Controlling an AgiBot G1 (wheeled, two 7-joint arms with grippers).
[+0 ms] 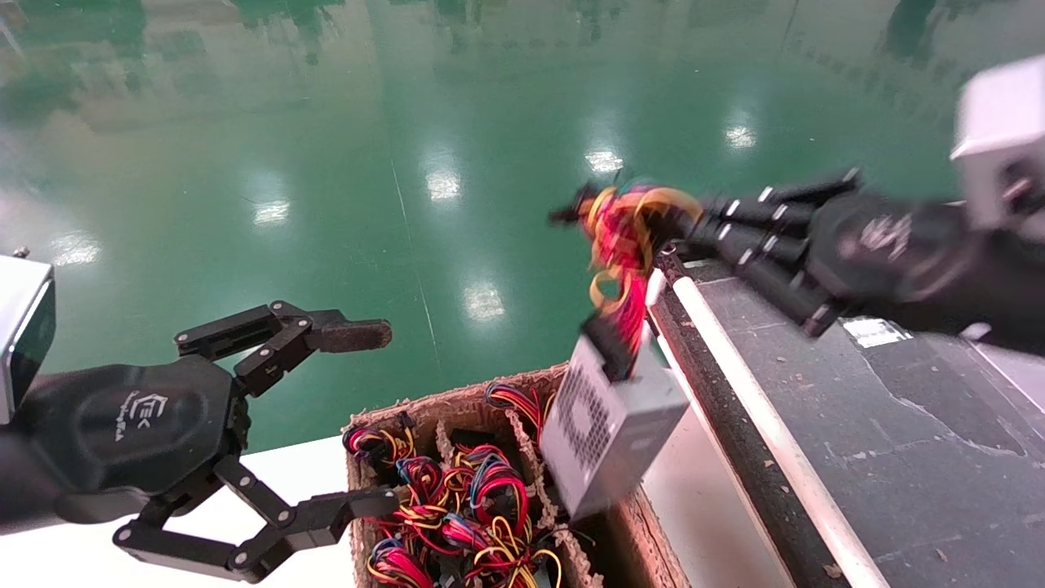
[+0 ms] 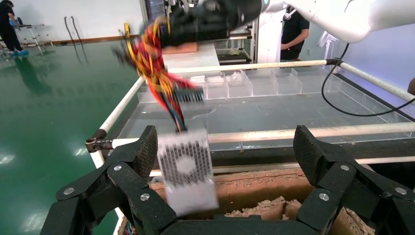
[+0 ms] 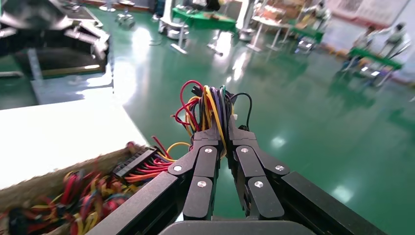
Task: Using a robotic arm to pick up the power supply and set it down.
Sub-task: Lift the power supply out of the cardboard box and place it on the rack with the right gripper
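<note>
My right gripper [image 1: 690,224] is clamped on the wires [image 1: 624,233] of the power supply [image 1: 608,433], its fingers [image 3: 205,166] pressed together around the red, yellow and black loops, with the bundle sticking out past the fingertips. It is up in the air over the far left corner of the dark bench [image 1: 857,425]. The power supply dangles from those wires, tilted, with its vent face turned toward me. It hangs clear above the far right corner of the box [image 1: 457,404], just beside the bench's white rail [image 1: 735,367]. A black plug [image 1: 608,335] sits on the wires just above the metal case.

In the box below lie more bundles [image 1: 465,506] of red, yellow and blue wire in their compartments.

My left gripper [image 1: 359,416] is raised at the box's left side, jaws wide apart and holding nothing, one fingertip carrying a rough brown pad [image 1: 355,333]. From its wrist the hanging power supply [image 2: 188,171] shows between its spread fingers [image 2: 142,156].

Beyond everything is glossy green floor [image 1: 367,163].
</note>
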